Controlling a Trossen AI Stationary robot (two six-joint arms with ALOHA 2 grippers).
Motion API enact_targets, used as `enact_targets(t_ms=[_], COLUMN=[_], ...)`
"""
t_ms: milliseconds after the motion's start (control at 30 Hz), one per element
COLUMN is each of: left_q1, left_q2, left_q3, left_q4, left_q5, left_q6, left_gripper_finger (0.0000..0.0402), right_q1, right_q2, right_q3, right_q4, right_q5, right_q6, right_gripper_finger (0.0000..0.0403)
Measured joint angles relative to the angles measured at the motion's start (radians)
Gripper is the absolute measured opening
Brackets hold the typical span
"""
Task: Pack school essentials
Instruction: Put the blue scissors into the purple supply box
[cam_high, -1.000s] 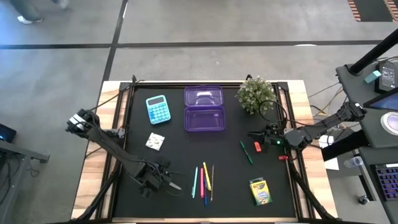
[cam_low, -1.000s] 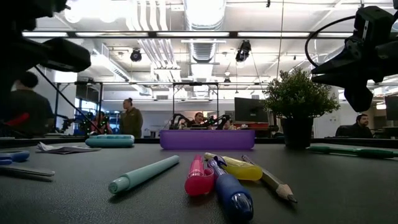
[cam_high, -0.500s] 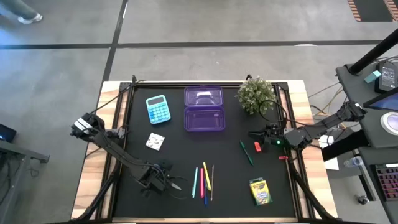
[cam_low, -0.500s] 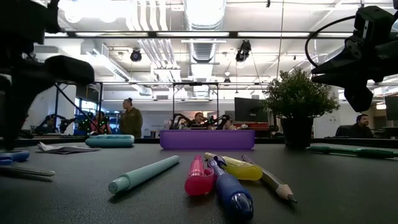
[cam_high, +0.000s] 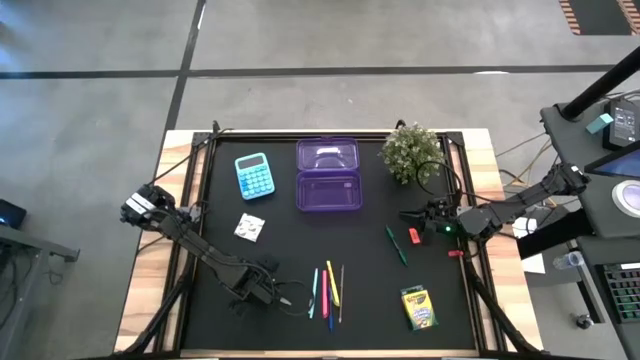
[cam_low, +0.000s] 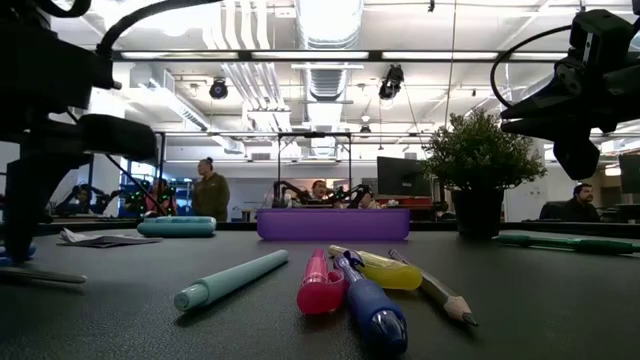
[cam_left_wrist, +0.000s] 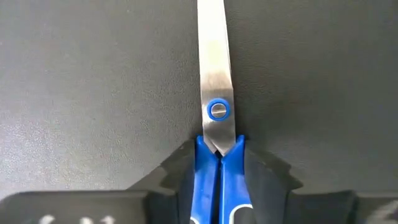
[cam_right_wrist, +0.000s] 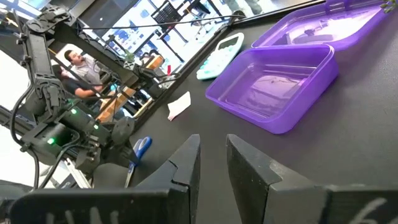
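The blue-handled scissors (cam_high: 287, 299) lie flat on the black mat near the table's near-left part, blades (cam_left_wrist: 211, 62) pointing right. My left gripper (cam_high: 266, 291) stands over their handle end, fingers down, shut on them. Several thin pens and a pencil (cam_high: 328, 288) lie just to the right. A small red block (cam_high: 414, 237), a green marker (cam_high: 396, 245), the crayon box (cam_high: 418, 308) and the white packet (cam_high: 249, 228) rest on the mat. My right gripper (cam_high: 407, 215) hovers open by the small red block, touching nothing. My left gripper holds the scissors by the blue neck of the handles (cam_left_wrist: 217, 163), just behind the pivot screw, pinched between the two fingers (cam_left_wrist: 177, 171). The fingers come from above, pointing down, and lie across the scissors. The blades lie flat on the mat.
An open purple box (cam_high: 328, 175) sits at the far middle, a teal calculator (cam_high: 253, 175) to its left and a potted plant (cam_high: 410, 152) to its right. Bare mat lies between the box and the pens. People show in the room behind.
My left gripper has moved toward the table's right along the near edge and come down over the scissors' handle end. The scissors have stayed on the mat. My right arm has kept still.
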Motion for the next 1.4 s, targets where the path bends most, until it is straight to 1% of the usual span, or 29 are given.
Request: enact_targets(t_ms=[67, 200, 333, 400, 700, 800, 900, 1100, 1400], left_q1=[0.0, 0.0, 0.001, 0.003, 0.028, 0.053, 0.094, 0.221, 0.444], left_q2=[0.0, -0.007, -0.038, -0.057, -0.13, -0.149, -0.166, -0.182, -0.183], left_q3=[-0.001, -0.001, -0.004, -0.004, 0.012, 0.026, 0.046, 0.083, 0.182], left_q4=[0.001, 0.001, 0.003, -0.007, -0.004, -0.001, 0.006, 0.035, 0.171], left_q5=[-0.004, -0.006, -0.011, -0.041, -0.026, -0.025, -0.026, -0.042, -0.047], left_q6=[0.0, -0.001, 0.0, 0.006, 0.006, 0.044, 0.082, 0.162, 0.284], left_gripper_finger=[0.0083, 0.0083, 0.0097, 0.01, 0.0092, 0.0091, 0.0091, 0.0091, 0.0091], right_q1=[0.0, 0.0, 0.0, 0.0, 0.0, 0.0, 0.0, 0.0, 0.0], right_q2=[0.0, 0.0, 0.0, 0.0, 0.0, 0.0, 0.0, 0.0, 0.0], right_q3=[0.0, 0.0, 0.0, 0.0, 0.0, 0.0, 0.0, 0.0, 0.0], right_q4=[0.0, 0.0, 0.0, 0.0, 0.0, 0.0, 0.0, 0.0, 0.0], right_q5=[0.0, 0.0, 0.0, 0.0, 0.0, 0.0, 0.0, 0.0, 0.0], right_q6=[0.0, 0.0, 0.0, 0.0, 0.0, 0.0, 0.0, 0.0, 0.0], right_gripper_finger=[0.0068, 0.0068, 0.0068, 0.0068, 0.0068, 0.0068, 0.0068, 0.0068, 0.0068])
